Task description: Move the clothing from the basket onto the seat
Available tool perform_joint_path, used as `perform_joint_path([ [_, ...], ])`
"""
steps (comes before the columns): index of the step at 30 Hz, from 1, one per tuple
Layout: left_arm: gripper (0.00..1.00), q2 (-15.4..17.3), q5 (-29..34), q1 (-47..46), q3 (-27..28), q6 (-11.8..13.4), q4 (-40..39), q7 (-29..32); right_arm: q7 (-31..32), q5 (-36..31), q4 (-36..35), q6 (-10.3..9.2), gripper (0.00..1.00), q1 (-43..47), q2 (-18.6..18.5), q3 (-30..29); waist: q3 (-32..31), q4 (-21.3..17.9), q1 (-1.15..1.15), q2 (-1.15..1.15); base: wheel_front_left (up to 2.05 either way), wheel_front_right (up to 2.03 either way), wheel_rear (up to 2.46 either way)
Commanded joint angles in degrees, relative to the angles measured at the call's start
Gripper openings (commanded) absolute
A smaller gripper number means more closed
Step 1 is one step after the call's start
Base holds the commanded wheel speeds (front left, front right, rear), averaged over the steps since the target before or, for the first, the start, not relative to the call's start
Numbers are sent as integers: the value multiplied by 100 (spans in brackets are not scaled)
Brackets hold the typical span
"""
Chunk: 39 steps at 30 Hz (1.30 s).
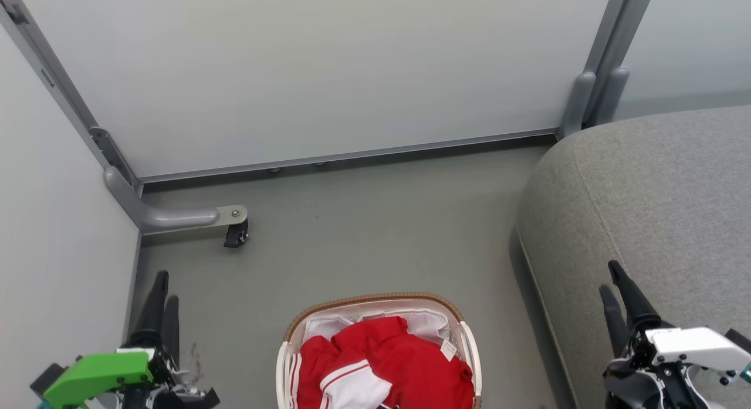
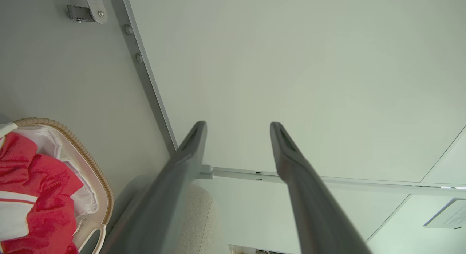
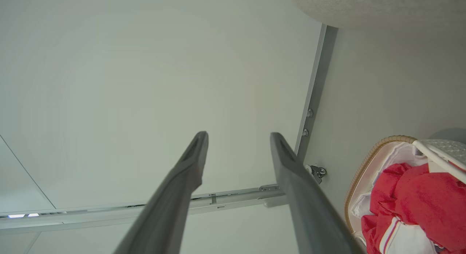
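Note:
Red clothing (image 1: 390,359) with white trim is heaped in the white basket (image 1: 375,300), which stands on the floor at the bottom centre of the head view. The clothing (image 2: 32,195) and basket rim (image 2: 96,170) also lie at the left wrist view's lower left, and the clothing (image 3: 418,203) at the right wrist view's lower right. The grey seat (image 1: 651,221) fills the right side. My left gripper (image 1: 163,286) stands open at lower left, away from the basket. My right gripper (image 1: 610,275) is open over the seat's front part. Both hold nothing.
A pale partition wall (image 1: 317,74) with a grey frame runs across the back, and another panel closes the left side. A grey support foot with a black castor (image 1: 236,233) juts onto the floor at left. Bare grey floor (image 1: 381,227) lies between basket and wall.

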Motion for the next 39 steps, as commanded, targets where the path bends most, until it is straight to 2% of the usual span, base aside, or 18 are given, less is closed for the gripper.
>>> perform_joint_path([
  [1,100,3,13,-8,-41,-1,-16,-34,-35,-11,-27,1,100,-4,-6,18,1,0,0,0,0,0,0],
  [11,100,10,154,26,-383,-3,-74,-314,-316,-220,-78,1,100,65,-20,66,6,0,0,0,0,0,0],
  [20,100,17,567,30,-557,-5,-180,-548,-550,-771,-125,2,100,89,-32,-18,12,6,0,0,0,0,0],
  [28,100,23,1367,25,-631,-7,-423,-734,-736,-1564,-285,2,100,70,-41,-125,19,16,0,0,0,0,0],
  [39,100,30,2714,43,-694,22,-699,-969,-974,-3305,-840,2,100,114,-51,-43,45,29,0,0,0,0,0],
])
